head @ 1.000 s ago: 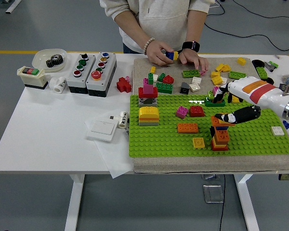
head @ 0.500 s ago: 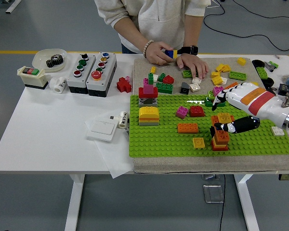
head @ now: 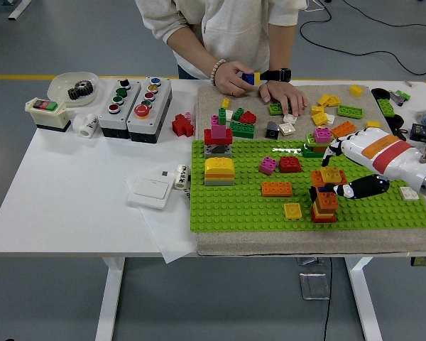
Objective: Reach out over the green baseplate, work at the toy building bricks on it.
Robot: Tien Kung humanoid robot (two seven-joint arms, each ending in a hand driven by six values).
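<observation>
Your right hand (head: 341, 186) has barely moved — fingers half-curled, holding nothing, thumb beside the brick stack (head: 324, 204) — so regrasp.

Green baseplate (head: 234, 206), orange-red brick stack (head: 324, 204)

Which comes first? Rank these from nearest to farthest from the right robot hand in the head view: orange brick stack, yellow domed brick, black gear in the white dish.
1. Orange brick stack, right at the right robot hand.
2. Yellow domed brick, on the left part of the green baseplate.
3. Black gear, far left in the white dish.
</observation>
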